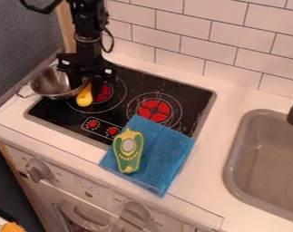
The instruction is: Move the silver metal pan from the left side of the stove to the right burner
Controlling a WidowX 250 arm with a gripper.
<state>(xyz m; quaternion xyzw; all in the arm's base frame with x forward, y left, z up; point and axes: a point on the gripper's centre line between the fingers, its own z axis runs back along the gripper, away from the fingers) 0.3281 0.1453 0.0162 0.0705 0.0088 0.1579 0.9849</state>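
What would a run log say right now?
tool: at yellow object, beside metal bowl | blue cloth: partly on stovetop | green toy: on cloth

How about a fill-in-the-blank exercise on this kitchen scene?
The rounded thing by the gripper is coloured ____.
The green-and-yellow item lies on a cloth coloured ____.
In the picture, the sink is on the stovetop's ____ side.
The burner discs are coloured ____.

yellow; blue; right; red
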